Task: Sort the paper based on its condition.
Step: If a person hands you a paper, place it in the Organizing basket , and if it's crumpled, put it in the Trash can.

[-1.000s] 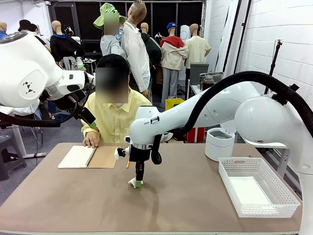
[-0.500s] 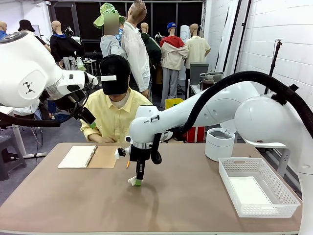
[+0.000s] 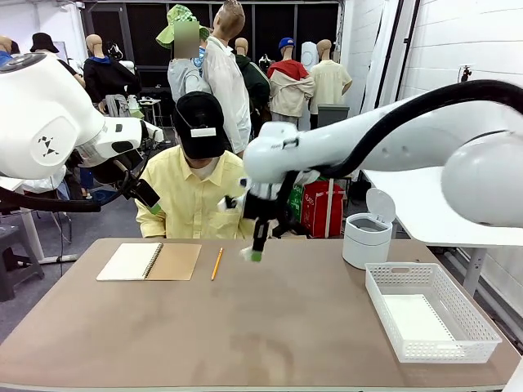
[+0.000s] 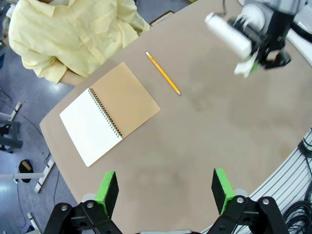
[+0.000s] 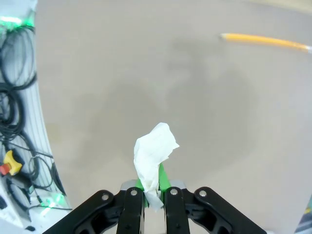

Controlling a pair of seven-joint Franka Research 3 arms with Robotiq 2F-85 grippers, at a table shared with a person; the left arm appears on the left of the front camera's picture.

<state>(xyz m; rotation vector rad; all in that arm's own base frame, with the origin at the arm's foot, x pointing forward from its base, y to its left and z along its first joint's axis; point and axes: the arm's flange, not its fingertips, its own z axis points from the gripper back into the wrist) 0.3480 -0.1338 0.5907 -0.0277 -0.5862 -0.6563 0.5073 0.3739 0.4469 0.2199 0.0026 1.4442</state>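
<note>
White crumpled paper (image 5: 155, 155) (a small wad) pinched in right claw (image 5: 152, 191).

A brown table (image 3: 270, 335) serves as the landmark. On its far left lies an open spiral notebook (image 3: 149, 261), white page to the left, brown cover to the right. Just right of the notebook lies a yellow pencil (image 3: 216, 264). Near the table's right edge sits a white mesh basket (image 3: 431, 310). Behind the basket stands a white lidded bin (image 3: 367, 234), lid raised. A person in a yellow shirt (image 3: 193, 200) sits at the far side.
</note>
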